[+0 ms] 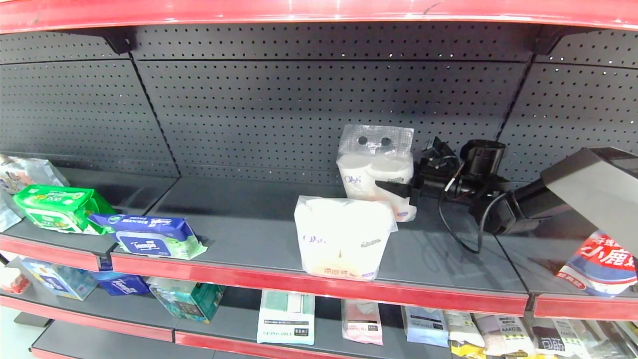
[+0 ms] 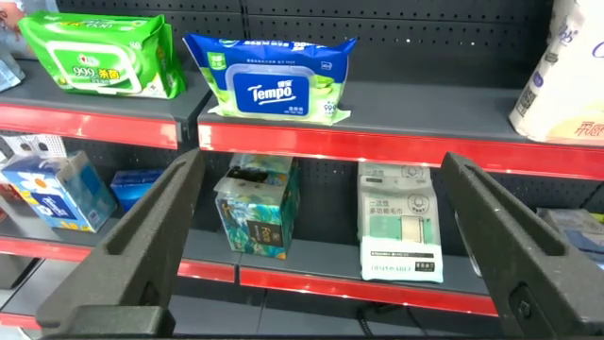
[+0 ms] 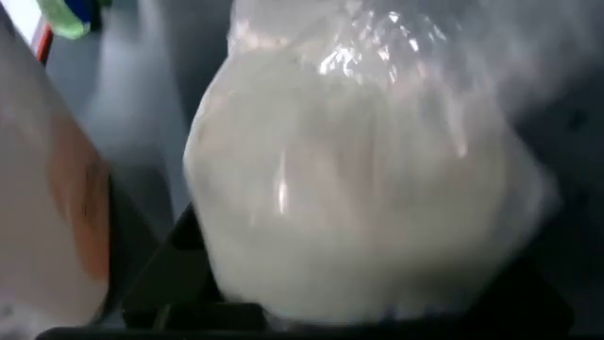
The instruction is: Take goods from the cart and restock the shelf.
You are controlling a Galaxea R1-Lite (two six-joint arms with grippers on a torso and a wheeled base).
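Restocking seems partway: right gripper [image 1: 404,189] is clenching rear pack [image 1: 375,169] on shelf [image 1: 239,224], at 1 o'clock of front pack [image 1: 343,237]; left gripper [image 2: 321,165] is hanging released.

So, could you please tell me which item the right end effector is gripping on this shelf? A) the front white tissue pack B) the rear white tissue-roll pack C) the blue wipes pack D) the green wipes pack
B: the right end effector is closed around the rear tissue-roll pack, which stands upright behind the front tissue pack.
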